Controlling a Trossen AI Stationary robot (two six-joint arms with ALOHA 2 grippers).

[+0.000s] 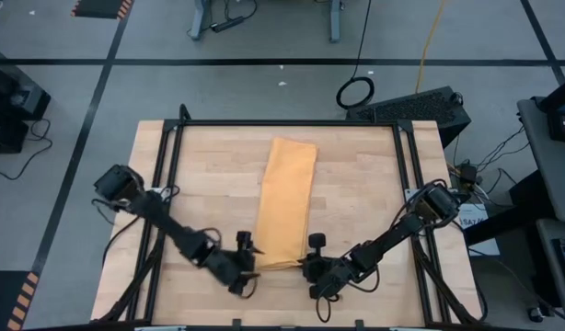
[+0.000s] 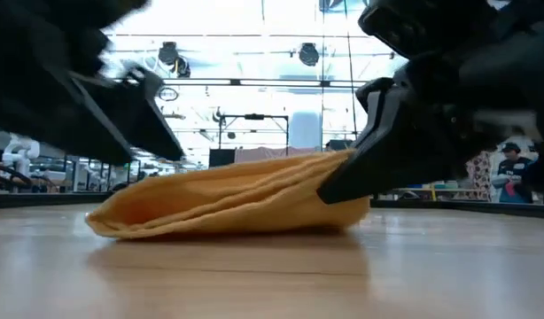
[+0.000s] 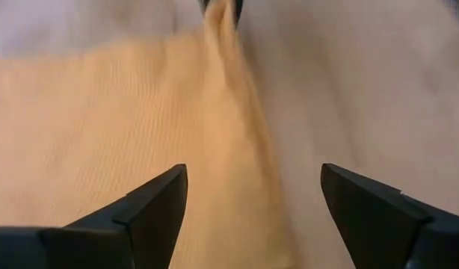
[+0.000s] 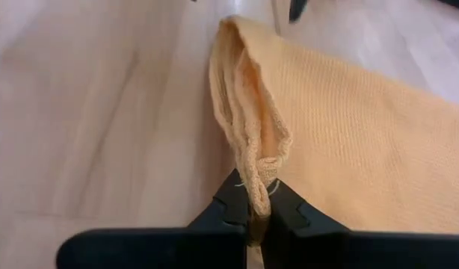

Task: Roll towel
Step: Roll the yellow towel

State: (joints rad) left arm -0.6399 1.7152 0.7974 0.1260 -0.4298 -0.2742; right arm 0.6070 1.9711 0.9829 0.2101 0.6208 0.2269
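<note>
The mustard-yellow towel (image 1: 287,202) lies on the wooden table as a long folded strip running from the far side to the near side. Its near end shows in the low view (image 2: 228,208). My left gripper (image 1: 248,267) is at the towel's near left corner. It is open, and in the left wrist view (image 3: 252,202) its fingers stand on either side of the towel's edge (image 3: 237,112) without touching it. My right gripper (image 1: 305,267) is at the near right corner, shut on the towel (image 4: 349,134). My right gripper pinches the towel's near right corner (image 4: 253,179) between its two fingers; several layers of the folded edge show there. The fingers come low from the table's right side. The corner (image 2: 343,168) is raised a little, and the rest lies slack on the table.
Black frame rails run along the table's left side (image 1: 163,184) and right side (image 1: 407,184). Bare wood lies on both sides of the towel strip. A person (image 2: 511,168) stands in the room beyond the table.
</note>
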